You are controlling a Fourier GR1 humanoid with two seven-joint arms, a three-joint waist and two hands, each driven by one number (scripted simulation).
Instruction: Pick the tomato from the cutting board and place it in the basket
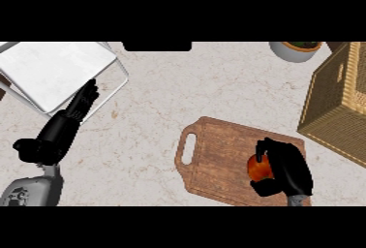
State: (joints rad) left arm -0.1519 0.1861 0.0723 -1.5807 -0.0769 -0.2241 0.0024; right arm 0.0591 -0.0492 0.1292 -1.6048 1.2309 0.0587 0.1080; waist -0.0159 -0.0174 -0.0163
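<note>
A red tomato (257,167) lies on the right half of a wooden cutting board (218,157) that has a handle slot at its left end. My right hand (289,167) is curled round the tomato from the right, and hides most of it. A woven wicker basket (337,101) stands at the right edge, just beyond the board's far right corner. At the left, my left hand (61,131) rests open with straight fingers pointing up toward the tray.
A flat white tray (53,72) occupies the top left corner. A grey pot with a plant (295,51) sits at the back near the basket. Marbled counter (157,106) lies between tray and board.
</note>
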